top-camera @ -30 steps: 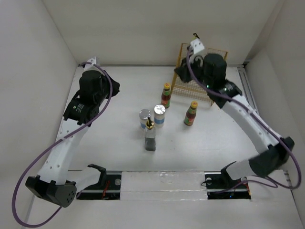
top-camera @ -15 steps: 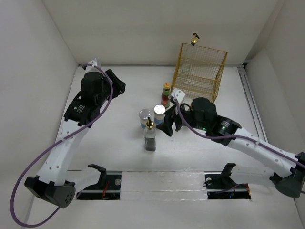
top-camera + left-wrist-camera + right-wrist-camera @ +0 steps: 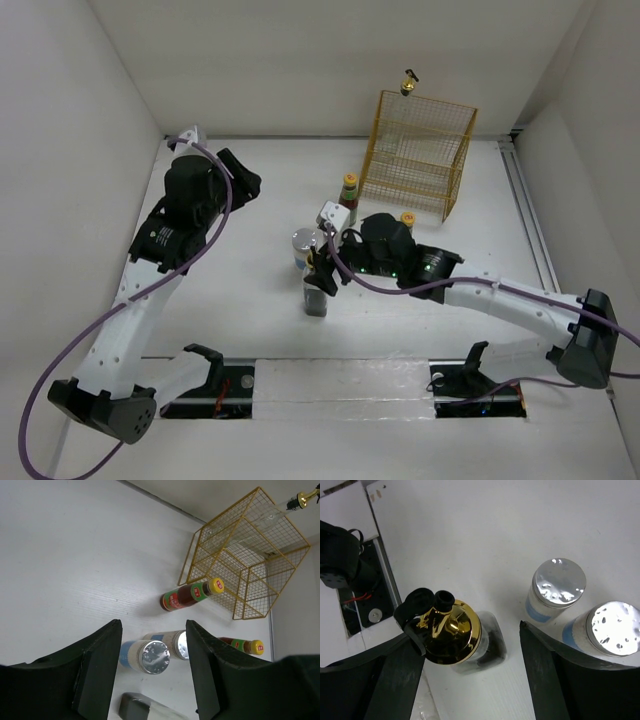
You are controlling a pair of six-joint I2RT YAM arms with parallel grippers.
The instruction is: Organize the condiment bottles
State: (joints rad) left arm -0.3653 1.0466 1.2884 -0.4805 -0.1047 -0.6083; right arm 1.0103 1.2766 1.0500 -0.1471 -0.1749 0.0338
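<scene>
Fingers (image 3: 395, 680) spread wide on the right claw (image 3: 470, 642), and we find it hanging right over the glass bottle (image 3: 454, 632). The gold spout gleams between the two dark fingers, closer to the one on the left of the wrist view. We see no grip: neither finger appears to press on the bottle, which stands upright on the bench (image 3: 250, 325) near the middle.

Just past that bottle stand the first white cylinder (image 3: 559, 582) and the second white cylinder (image 3: 615, 622), silver lids up and close together. The second one is partly tucked behind the claw's other finger.

Moving out, we pick up the red bottle (image 3: 348, 197), upright with its yellow cap on, just beside the front left corner of the yellow wire rack (image 3: 420, 150). The other red bottle (image 3: 406, 220) stands to its right, in front of the rack. From above we catch only its cap, peeking over the right arm.

At the rack's top back corner the second glass bottle (image 3: 408, 82) pokes its gold spout above the wire. Whether it sits in or on the top tier, we cannot tell.

Over on the left, the left claw (image 3: 155, 625) hangs above the bench, well apart from every bottle. Its fingers are partly spread and hold nothing, and it looks down toward the group.
</scene>
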